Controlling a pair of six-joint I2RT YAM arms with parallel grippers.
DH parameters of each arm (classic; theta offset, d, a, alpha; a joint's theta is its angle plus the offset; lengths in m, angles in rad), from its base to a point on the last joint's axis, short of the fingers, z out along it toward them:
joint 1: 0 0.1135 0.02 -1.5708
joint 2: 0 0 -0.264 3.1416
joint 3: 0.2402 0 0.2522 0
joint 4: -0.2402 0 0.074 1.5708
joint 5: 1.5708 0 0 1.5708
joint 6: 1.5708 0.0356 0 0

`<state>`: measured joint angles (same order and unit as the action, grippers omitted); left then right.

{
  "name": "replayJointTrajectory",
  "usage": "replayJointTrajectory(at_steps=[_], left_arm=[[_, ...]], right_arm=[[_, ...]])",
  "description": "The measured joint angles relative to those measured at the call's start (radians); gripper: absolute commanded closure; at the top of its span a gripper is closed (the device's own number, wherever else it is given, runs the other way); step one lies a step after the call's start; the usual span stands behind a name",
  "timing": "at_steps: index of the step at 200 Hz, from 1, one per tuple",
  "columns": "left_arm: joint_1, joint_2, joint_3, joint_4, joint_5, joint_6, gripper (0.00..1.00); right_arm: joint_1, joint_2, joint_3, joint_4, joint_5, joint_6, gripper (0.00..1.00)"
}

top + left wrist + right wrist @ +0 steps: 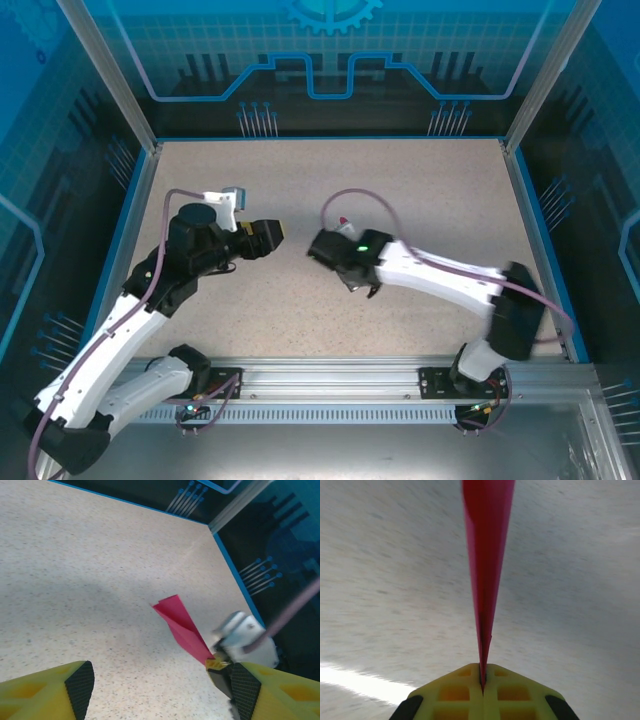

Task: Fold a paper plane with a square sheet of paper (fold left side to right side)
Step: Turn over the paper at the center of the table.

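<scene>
The paper plane (pixel 487 555) is a narrow magenta-pink dart that runs straight away from my right gripper (pixel 482 672). The yellow jaws are shut on its pointed end. In the left wrist view the plane (pixel 182 627) hangs above the speckled table, with its wide tail up and to the left and its tip pinched in the right gripper (pixel 217 664). My left gripper (pixel 162 690) is open with nothing between its fingers. It sits a short way to the left of the plane. From above, the left gripper (pixel 272 236) and right gripper (pixel 318 245) face each other near the table's middle.
The beige speckled table (pixel 420 190) has a blue rim, and dark enclosure walls stand behind and to the sides. An aluminium rail (pixel 330 375) with both arm bases runs along the near edge. A pink cable (pixel 365 200) loops above the right wrist.
</scene>
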<state>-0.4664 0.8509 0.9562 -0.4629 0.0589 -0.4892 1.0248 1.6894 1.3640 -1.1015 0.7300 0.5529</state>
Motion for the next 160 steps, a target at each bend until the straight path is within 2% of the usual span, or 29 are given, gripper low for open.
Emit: replayJointTrajectory(at_steps=[33,69,84,122,160], left_arm=[[0.001,-0.010,-0.010,-0.024,-0.043,0.000,0.22],[0.006,0.002,-0.014,-0.041,-0.060,-0.008,0.20],[0.008,0.019,-0.014,-0.056,-0.063,-0.021,0.18],[0.026,0.106,-0.014,-0.085,-0.052,-0.082,0.17],[0.103,0.216,-0.013,-0.092,0.031,-0.146,0.16]], right_arm=[[0.043,0.323,0.161,-0.235,0.210,0.065,0.98],[0.058,0.497,0.211,-0.277,0.257,0.030,0.95],[0.061,0.519,0.211,-0.250,0.227,-0.010,0.91],[0.061,0.520,0.205,-0.123,0.040,-0.123,0.66],[0.043,0.445,0.151,-0.025,-0.132,-0.177,0.44]])
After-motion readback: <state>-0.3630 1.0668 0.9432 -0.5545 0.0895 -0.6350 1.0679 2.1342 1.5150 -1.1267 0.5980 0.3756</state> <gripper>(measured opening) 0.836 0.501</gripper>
